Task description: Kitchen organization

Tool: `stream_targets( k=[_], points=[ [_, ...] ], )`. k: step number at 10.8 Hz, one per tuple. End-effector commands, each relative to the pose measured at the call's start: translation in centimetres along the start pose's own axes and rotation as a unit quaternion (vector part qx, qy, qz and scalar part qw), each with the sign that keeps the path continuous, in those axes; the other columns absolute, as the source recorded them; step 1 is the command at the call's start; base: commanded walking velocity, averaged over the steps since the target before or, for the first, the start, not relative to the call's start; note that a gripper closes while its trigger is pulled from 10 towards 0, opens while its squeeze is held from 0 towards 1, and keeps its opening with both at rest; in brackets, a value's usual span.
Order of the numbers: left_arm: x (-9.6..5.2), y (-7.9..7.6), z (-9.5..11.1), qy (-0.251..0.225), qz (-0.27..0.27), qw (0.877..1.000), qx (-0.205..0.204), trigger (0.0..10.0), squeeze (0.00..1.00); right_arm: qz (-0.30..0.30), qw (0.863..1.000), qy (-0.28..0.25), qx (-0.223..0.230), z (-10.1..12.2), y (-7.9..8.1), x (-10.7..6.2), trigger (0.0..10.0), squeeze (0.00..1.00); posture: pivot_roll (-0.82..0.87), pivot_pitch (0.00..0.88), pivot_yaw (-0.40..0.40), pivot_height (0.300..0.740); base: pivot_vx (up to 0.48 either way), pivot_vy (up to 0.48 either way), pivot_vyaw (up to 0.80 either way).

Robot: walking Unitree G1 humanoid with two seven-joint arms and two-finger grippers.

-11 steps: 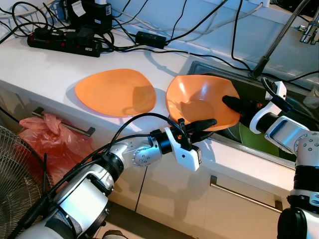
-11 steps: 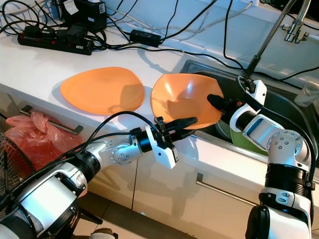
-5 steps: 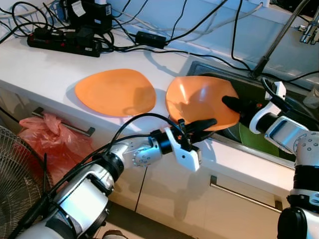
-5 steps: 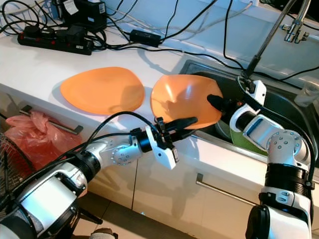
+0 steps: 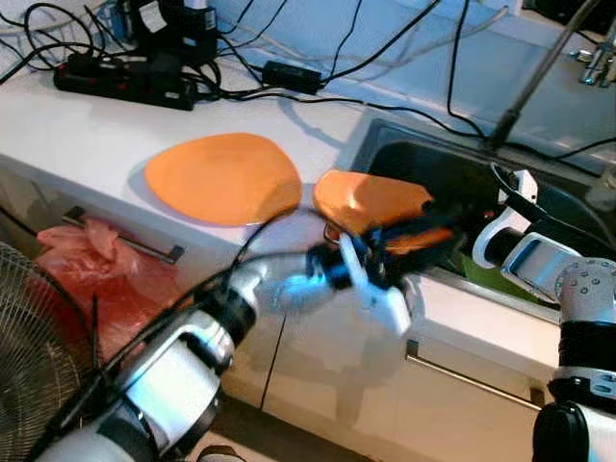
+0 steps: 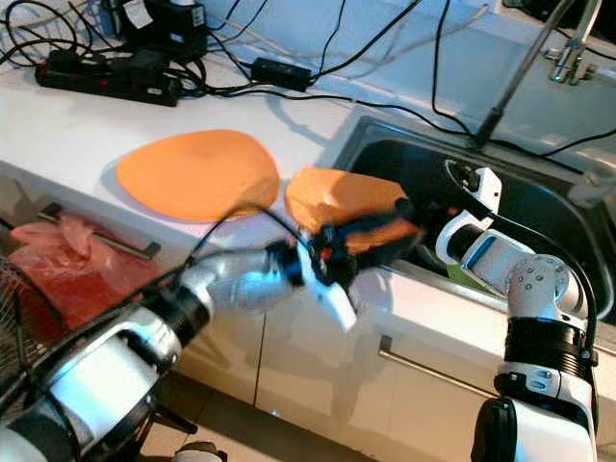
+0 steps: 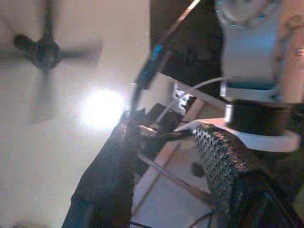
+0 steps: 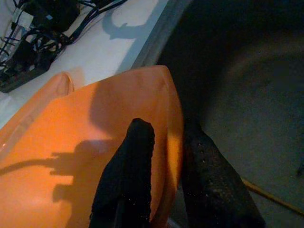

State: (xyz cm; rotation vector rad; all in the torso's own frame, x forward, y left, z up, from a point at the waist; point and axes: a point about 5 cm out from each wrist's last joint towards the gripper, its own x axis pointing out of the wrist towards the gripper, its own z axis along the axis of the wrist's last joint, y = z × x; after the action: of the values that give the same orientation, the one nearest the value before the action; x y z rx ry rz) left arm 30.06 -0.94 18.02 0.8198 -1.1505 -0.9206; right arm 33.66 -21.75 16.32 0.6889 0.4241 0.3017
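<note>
One orange plate [image 5: 223,178] lies flat on the white counter. A second orange plate [image 5: 371,197] hangs nearly level over the left edge of the sink [image 5: 423,159]. My right gripper [image 8: 166,128] is shut on this plate's rim, one finger on top and one below. It reaches in from the sink side [image 5: 448,217]. My left gripper [image 7: 168,126] is open with nothing between its fingers. It is blurred with motion just above the held plate's near edge [image 5: 404,241].
A power strip [image 5: 125,82] and several cables lie at the back of the counter. A faucet [image 5: 539,72] rises behind the sink, and something green [image 5: 486,279] sits in the basin. Below are a cabinet handle [image 5: 472,371], a red bag [image 5: 87,265] and a fan [image 5: 29,356].
The held plate has tipped from steeply tilted to nearly level and sits lower. My left arm has moved up and right over its near part and is blurred. The flat plate has not moved.
</note>
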Motion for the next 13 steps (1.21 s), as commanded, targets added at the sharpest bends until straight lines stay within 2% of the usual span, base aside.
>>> stream_targets(
  k=[1, 3, 4, 5, 6, 8, 9, 11, 13],
  points=[
    [0.5, 0.5, 0.3, -0.011, 0.021, 1.0, 0.001, 10.0, 1.0, -0.017, 1.0, 0.006, -0.001, -0.1, -0.6, -0.2, 0.0, 0.0, 0.2, 0.0, -0.18, 0.74, 0.0, 0.0, 0.0],
    [0.4, 0.7, 0.2, -0.011, 0.026, 1.0, -0.001, 10.0, 1.0, -0.018, 1.0, 0.004, 0.0, 0.0, -0.7, -0.2, 0.0, 0.0, 0.2, 0.0, -0.18, 0.74, 0.0, 0.0, 0.0],
    [0.5, 1.2, 0.1, -0.006, 0.042, 0.999, -0.015, 10.0, 1.0, -0.019, 1.0, 0.002, 0.0, 0.0, -0.7, -0.2, 0.0, 0.0, 0.2, 0.0, -0.18, 0.74, 0.0, 0.0, 0.0],
    [0.6, 1.8, -0.1, 0.005, 0.06, 0.998, -0.026, 10.0, 1.0, -0.02, 1.0, 0.0, 0.0, 0.0, -0.8, -0.1, 0.0, 0.0, 0.2, 0.0, -0.18, 0.74, 0.0, 0.0, 0.0],
    [0.8, 3.0, -0.9, 0.042, 0.102, 0.993, -0.049, 10.0, 1.0, -0.023, 1.0, -0.017, -0.005, 0.3, -0.8, -0.2, 0.0, 0.0, 0.19, 0.0, -0.179, 0.74, 0.0, 0.0, 0.0],
    [0.4, 4.6, -2.0, 0.096, 0.16, 0.979, -0.076, 10.0, 1.0, -0.02, 0.997, -0.072, -0.012, 1.7, -0.5, -0.8, 0.0, 0.0, 0.19, 0.0, -0.181, 0.74, 0.0, 0.0, 0.0],
    [-0.5, 5.3, -3.0, 0.139, 0.191, 0.968, -0.084, 10.0, 1.0, -0.019, 0.992, -0.121, -0.018, 2.9, -0.2, -1.4, 0.0, 0.0, 0.2, 0.0, -0.183, 0.74, 0.0, 0.0, 0.0],
    [-1.8, 5.2, -4.0, 0.188, 0.198, 0.956, -0.108, 10.0, 1.0, -0.033, 0.983, -0.179, -0.022, 4.0, -0.5, -2.3, 0.0, 0.0, 0.2, 0.0, -0.183, 0.74, 0.0, 0.0, 0.0],
    [-2.2, 4.6, -4.1, 0.199, 0.177, 0.954, -0.134, 10.0, 1.0, -0.064, 0.971, -0.228, -0.03, 4.7, -1.1, -3.6, 0.0, 0.0, 0.2, 0.0, -0.179, 0.74, 0.0, 0.0, 0.0]
  ],
)
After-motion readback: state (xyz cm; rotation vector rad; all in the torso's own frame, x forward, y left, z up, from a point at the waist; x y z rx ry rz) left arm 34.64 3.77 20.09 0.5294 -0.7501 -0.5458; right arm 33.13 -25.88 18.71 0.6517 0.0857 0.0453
